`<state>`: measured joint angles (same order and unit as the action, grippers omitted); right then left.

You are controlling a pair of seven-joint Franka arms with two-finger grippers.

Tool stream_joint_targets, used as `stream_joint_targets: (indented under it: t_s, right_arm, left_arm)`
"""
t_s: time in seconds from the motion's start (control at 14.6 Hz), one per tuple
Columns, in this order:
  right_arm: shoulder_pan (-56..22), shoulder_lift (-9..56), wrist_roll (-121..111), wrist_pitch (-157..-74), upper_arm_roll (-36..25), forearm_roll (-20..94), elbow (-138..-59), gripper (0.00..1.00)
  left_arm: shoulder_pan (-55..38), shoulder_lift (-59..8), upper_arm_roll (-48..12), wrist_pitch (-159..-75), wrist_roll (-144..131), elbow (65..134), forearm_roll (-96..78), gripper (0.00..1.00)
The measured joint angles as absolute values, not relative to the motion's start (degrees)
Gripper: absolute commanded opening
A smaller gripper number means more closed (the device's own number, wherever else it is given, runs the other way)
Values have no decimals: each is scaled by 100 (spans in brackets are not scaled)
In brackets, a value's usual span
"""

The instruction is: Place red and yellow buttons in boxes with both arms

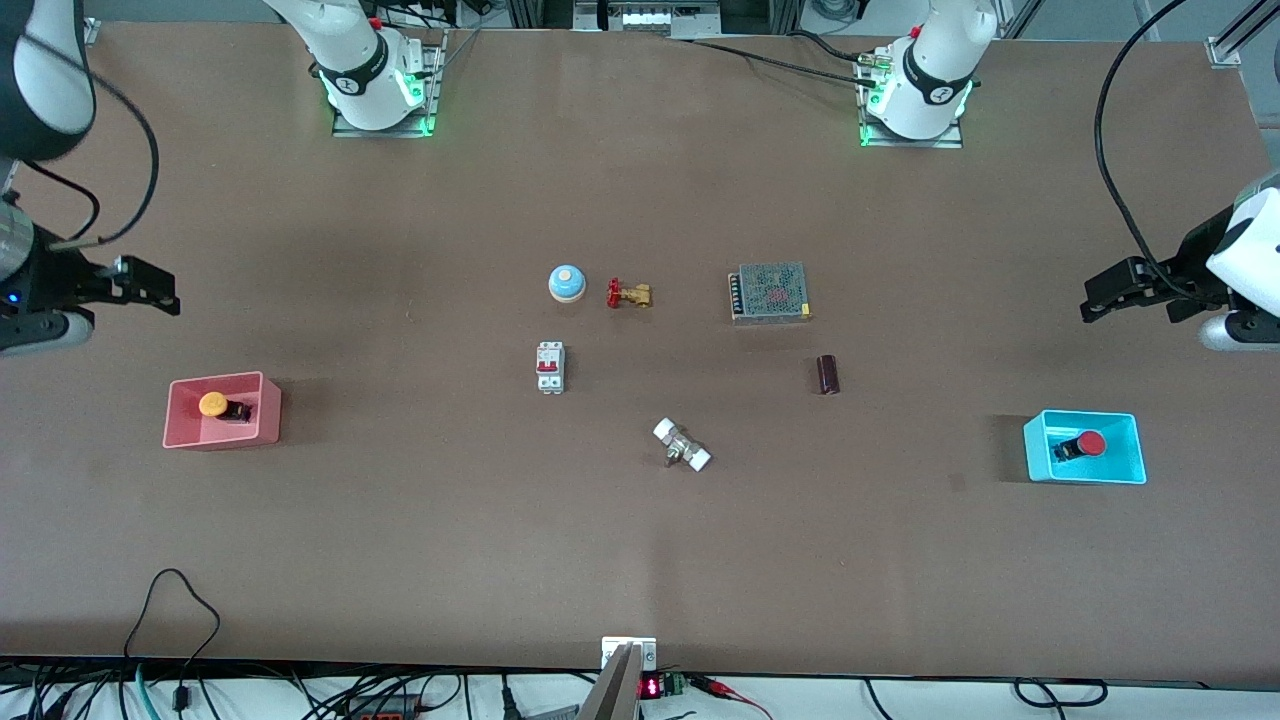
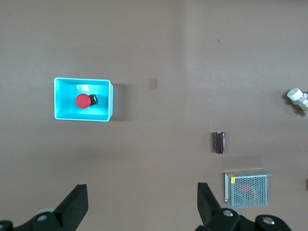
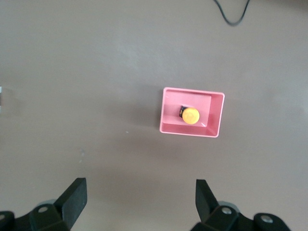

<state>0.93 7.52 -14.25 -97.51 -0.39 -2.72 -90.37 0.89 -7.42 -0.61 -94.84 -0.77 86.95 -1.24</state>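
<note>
1. My left claw [image 1: 1090,305] is wide open and holds nothing, up over the table [image 1: 640,560].
2. My right claw [image 1: 170,297] is wide open too.
3. The red button [image 1: 1082,444] lies in the cyan box [image 1: 1040,465].
4. The yellow button [image 1: 222,405] lies in the pink box [image 1: 225,435].

Matt brown table [image 1: 400,520]; smooth plastic pink box [image 1: 262,425], cyan box [image 1: 1120,468]; perforated metal mesh unit [image 1: 770,291].

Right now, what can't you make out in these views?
- Left tool: front view sees it side-on, gap hidden; the left wrist view shows it open.
- Right tool: same, front view.
- Red button base: under its cap in the left wrist view.
- White fitting: cut by the left wrist view's edge.
</note>
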Motion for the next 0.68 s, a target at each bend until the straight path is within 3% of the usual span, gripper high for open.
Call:
stream_joint_targets:
  t_s: [0.68]
  right_arm:
    - [62,576,-467,-9420,401,-343,-8998,100]
  left_arm:
    - [125,-617,-149,-9214,-89,8700,-123,100]
